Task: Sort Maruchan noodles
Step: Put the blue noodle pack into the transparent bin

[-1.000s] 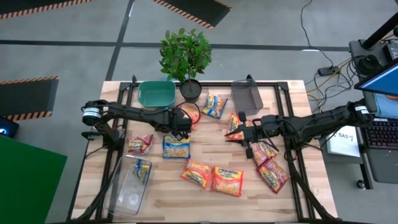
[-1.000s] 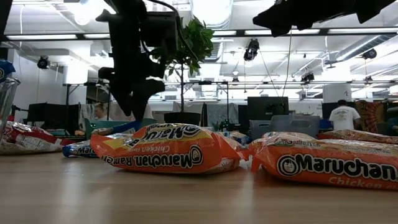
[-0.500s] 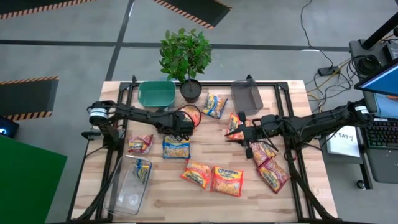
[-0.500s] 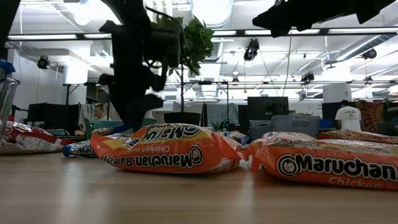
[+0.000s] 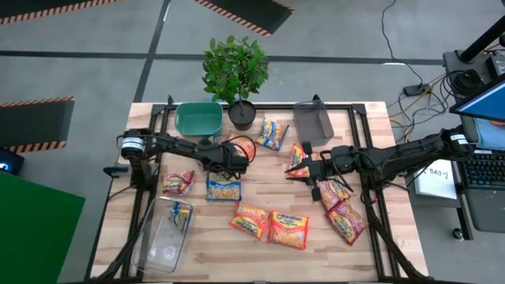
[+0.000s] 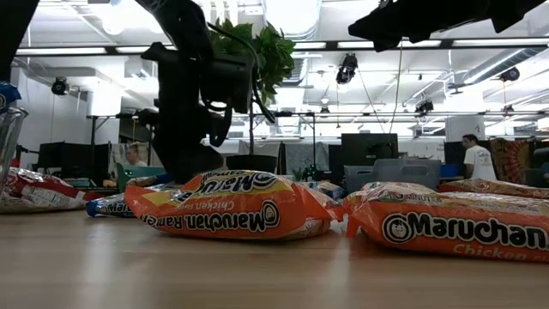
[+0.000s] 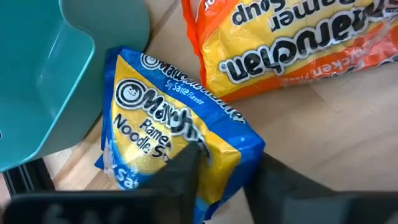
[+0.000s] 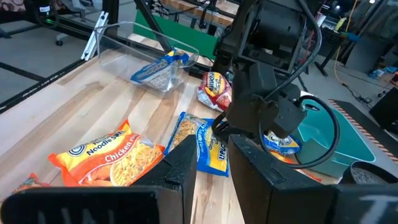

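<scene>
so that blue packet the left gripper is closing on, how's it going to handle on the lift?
The blue packet is glossy, crinkled film, so probably slick; the left gripper straddles just one edge, so it may slip. It likely sags outside the pinch, though the noodle block inside should keep the middle fairly stiff. Probably light for its size, but brittle if squeezed hard.

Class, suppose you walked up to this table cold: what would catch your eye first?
Bright Maruchan noodles lie scattered over the wooden table. The left gripper pinches a blue-and-yellow packet beside the teal bin. A leafy potted plant stands at the far edge.
</scene>
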{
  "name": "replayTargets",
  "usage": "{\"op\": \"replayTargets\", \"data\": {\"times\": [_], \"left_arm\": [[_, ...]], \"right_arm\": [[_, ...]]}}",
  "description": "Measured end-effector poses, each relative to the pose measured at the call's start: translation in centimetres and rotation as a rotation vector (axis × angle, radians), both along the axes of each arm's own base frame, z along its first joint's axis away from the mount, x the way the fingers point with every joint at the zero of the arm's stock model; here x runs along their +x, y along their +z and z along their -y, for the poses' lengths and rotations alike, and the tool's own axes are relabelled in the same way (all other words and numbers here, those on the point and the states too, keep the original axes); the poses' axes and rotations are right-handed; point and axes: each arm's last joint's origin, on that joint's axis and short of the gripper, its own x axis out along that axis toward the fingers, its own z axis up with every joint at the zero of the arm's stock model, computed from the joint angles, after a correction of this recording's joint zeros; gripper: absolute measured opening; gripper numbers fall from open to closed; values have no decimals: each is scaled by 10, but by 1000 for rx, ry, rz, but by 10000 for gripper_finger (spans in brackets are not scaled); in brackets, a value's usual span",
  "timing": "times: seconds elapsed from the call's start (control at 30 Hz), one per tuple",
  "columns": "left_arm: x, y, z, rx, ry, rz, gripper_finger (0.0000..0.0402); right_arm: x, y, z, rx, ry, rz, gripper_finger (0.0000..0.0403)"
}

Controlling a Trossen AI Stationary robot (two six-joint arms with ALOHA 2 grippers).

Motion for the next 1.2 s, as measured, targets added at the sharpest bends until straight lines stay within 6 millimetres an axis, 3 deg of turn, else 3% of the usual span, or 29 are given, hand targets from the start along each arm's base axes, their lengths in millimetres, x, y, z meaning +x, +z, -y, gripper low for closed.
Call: {"op": "replayTargets", "data": {"times": [0.13, 0.37, 0.53, 0.93, 1.1, 1.2], "left_arm": [[-2, 5, 0, -1, -10, 1, 11], [-7, 28, 5, -6, -81, -2, 2], [-14, 66, 17, 11, -218, -6, 1], [-21, 177, 74, 84, -578, 124, 0], [-21, 210, 98, 102, -690, 220, 0], [-20, 217, 104, 124, -686, 257, 0]], "right_arm": [[0, 0, 0, -2, 0, 0, 77], [0, 0, 0, -3, 1, 0, 78], [0, 0, 0, -3, 1, 0, 84], [0, 0, 0, -3, 1, 0, 86], [0, 0, 0, -3, 1, 0, 86], [0, 0, 0, -3, 1, 0, 86]]}}
